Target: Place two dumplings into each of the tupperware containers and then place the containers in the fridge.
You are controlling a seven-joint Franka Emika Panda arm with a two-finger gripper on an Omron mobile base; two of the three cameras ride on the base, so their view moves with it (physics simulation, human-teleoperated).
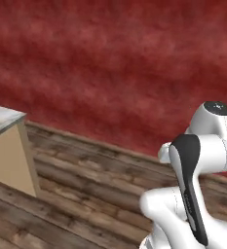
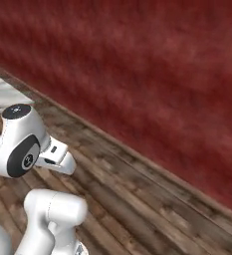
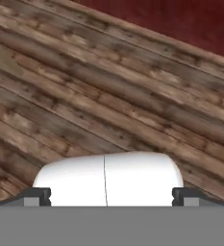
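Here the gripper [image 3: 111,194] points down at the plank floor [image 3: 84,96], its two dark fingertips [image 3: 39,196] set wide apart with a white rounded shape between them. Left of the arm [image 1: 193,170], a marble-topped counter [image 1: 3,119] corner stands before the red wall [image 1: 115,58].

- The left base view looks forward and down from behind the arm [image 1: 193,185], which rises at 5 o'clock. It faces a red wall [image 1: 115,63] above a plank floor [image 1: 85,194], with a counter corner [image 1: 5,146] at 9 o'clock.
- The right base view looks from the other side, the arm [image 2: 33,164] at 8 o'clock, the red wall [image 2: 152,74] running from 10 toward 4 o'clock.
- Both share wall, floor [image 2: 137,199] and arm.
- The hand view looks down, high over the plank floor [image 3: 94,101], with the red wall [image 3: 180,19] at 1 o'clock.
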